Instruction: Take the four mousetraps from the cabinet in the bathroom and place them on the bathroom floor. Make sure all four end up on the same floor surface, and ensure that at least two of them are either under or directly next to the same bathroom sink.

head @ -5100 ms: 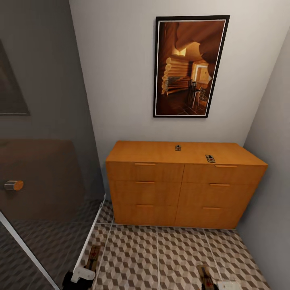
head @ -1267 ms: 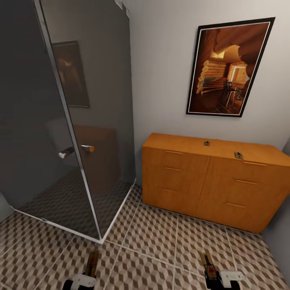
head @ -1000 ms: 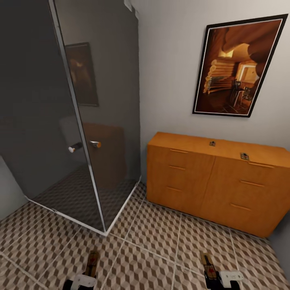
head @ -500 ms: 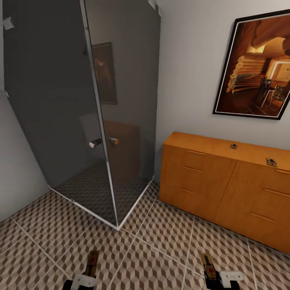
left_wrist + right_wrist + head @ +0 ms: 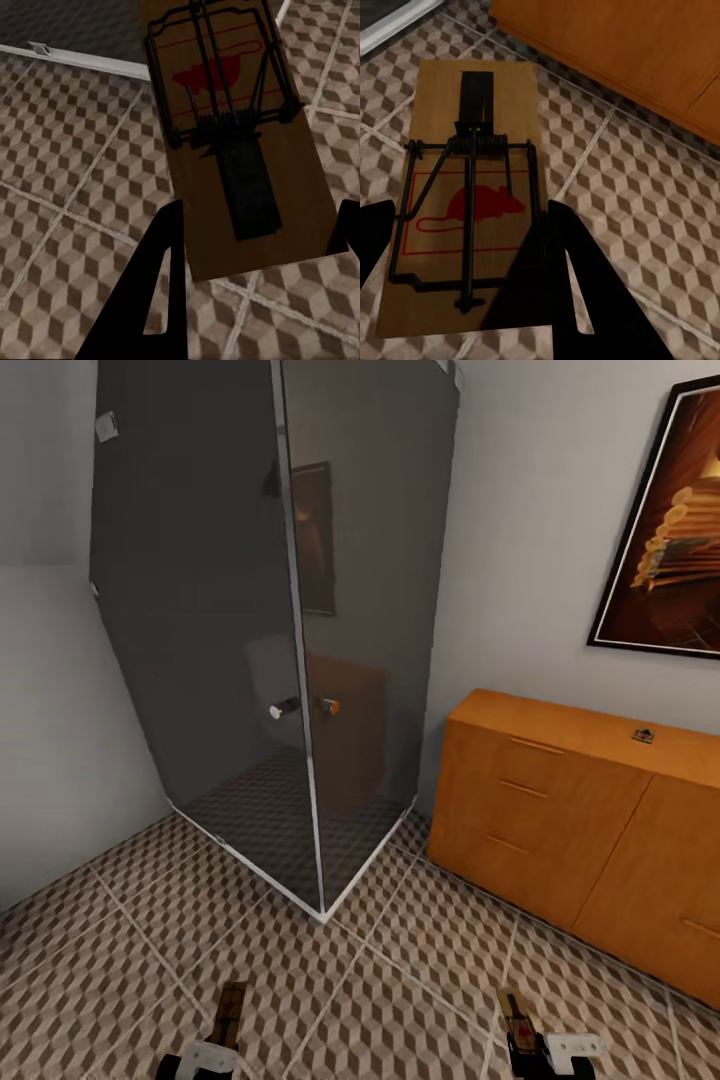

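My left gripper (image 5: 222,1042) is shut on a tan mousetrap (image 5: 232,1010), held low over the cube-patterned floor (image 5: 120,960). In the left wrist view that mousetrap (image 5: 225,127) sits between the black fingers (image 5: 161,285), with its red mark and wire spring facing the camera. My right gripper (image 5: 528,1044) is shut on a second mousetrap (image 5: 514,1012), which the right wrist view shows as a mousetrap (image 5: 472,187) gripped across its width. A third mousetrap (image 5: 643,736) lies on top of the orange-brown cabinet (image 5: 540,830) at the right.
A dark glass shower enclosure (image 5: 300,660) with a chrome frame and door knobs (image 5: 285,708) stands in the corner left of the cabinet. A framed picture (image 5: 665,540) hangs above the cabinet. A grey wall (image 5: 50,710) closes the left side.
The whole view has swung left: the cabinet slid to the picture's right and the shower came to the centre. Both grippers keep their mousetraps in the same hold.
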{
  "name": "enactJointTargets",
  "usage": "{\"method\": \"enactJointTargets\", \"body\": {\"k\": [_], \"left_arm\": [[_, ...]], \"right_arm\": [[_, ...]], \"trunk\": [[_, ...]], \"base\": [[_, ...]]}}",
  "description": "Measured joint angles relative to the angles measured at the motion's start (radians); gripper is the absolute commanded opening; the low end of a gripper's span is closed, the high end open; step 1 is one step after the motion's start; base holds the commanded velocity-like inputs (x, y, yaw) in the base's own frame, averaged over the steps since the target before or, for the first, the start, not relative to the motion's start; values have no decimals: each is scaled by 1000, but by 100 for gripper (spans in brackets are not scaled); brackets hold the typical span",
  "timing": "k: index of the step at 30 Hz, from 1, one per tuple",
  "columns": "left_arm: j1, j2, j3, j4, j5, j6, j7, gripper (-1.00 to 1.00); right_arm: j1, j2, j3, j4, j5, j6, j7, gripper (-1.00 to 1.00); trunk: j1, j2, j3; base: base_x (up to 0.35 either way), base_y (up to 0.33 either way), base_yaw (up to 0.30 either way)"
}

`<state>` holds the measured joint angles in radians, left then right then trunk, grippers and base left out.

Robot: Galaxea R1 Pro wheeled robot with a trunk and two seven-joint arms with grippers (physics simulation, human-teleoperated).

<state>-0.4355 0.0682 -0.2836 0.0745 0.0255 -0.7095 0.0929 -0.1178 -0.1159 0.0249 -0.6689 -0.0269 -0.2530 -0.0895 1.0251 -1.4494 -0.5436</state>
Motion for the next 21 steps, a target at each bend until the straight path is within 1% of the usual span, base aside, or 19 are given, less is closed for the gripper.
{"method": "enactJointTargets", "body": {"k": [21], "left_arm": [[0,0,0,0,0,1,0,-100]], "right_arm": [[0,0,0,0,1,0,0,-100]], "trunk": [[0,0,-11]], "base": [[0,0,261]]}}
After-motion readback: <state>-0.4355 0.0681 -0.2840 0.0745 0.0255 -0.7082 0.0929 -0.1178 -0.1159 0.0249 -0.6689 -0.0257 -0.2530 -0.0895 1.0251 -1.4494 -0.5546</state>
